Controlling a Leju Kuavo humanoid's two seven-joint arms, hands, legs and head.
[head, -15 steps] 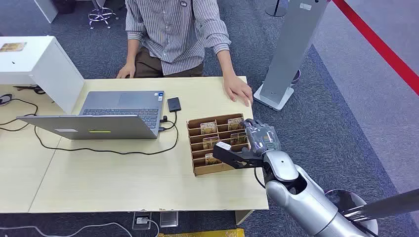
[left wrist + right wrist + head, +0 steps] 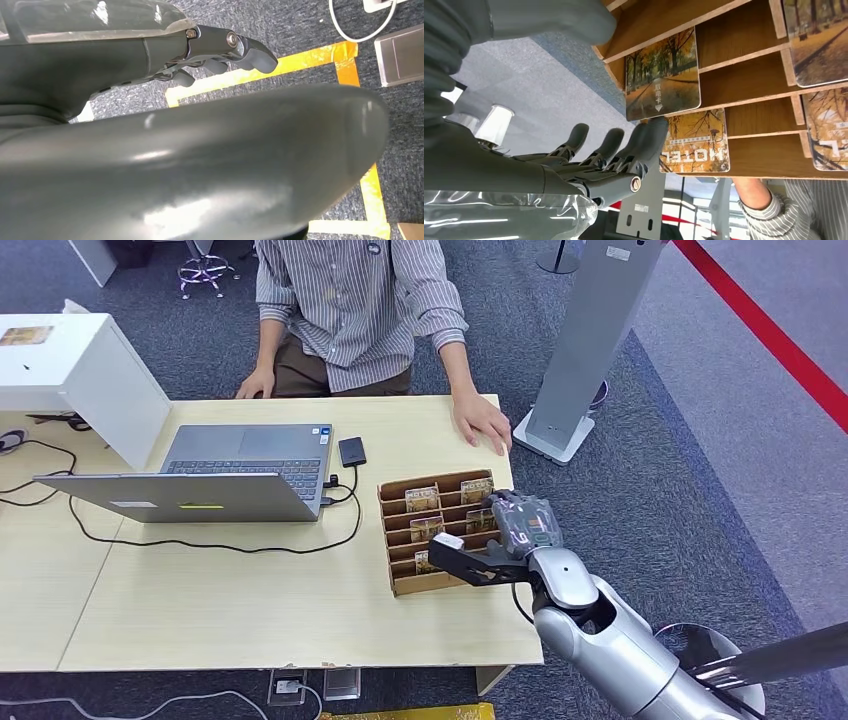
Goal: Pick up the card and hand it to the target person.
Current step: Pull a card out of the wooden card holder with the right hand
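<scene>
**A:** How was the right hand (image 2: 505,535) set, there in the lower right of the head view?

**B:** It hung at the right edge of the brown slotted cardboard card rack (image 2: 392,508), thumb stretched across the rack's lower rows, dark fingers (image 2: 634,145) lying side by side and only slightly curled. In the right wrist view one fingertip sat just at the corner of an autumn-tree hotel key card (image 2: 663,75), standing in its slot. Nothing was pinched; the hand held nothing.

**A:** And the risk from there?

**B:** I judged the fingers might slide off the card's glossy face, since thumb and fingertips were not yet on opposite sides of it. The second autumn-printed card marked HOTEL (image 2: 696,142) sat right beside the first, so a loose closing could drag both out.

**A:** Could the rack itself shift?

**B:** Likely, being light cardboard near the edge of the pale wooden desk (image 2: 220,610). A sideways push from the thumb could shove it toward the black cable (image 2: 240,545) and the grey open laptop (image 2: 215,475).

**A:** The left hand?

**B:** The left hand (image 2: 220,55) hung above blue carpet with yellow tape (image 2: 310,55), fingers held out nearly straight, holding nothing.

**A:** And the receiver?

**B:** The person in a striped shirt (image 2: 350,300) sat at the upper centre, a hand (image 2: 482,422) flat on the desk, not raised to take anything.
</scene>
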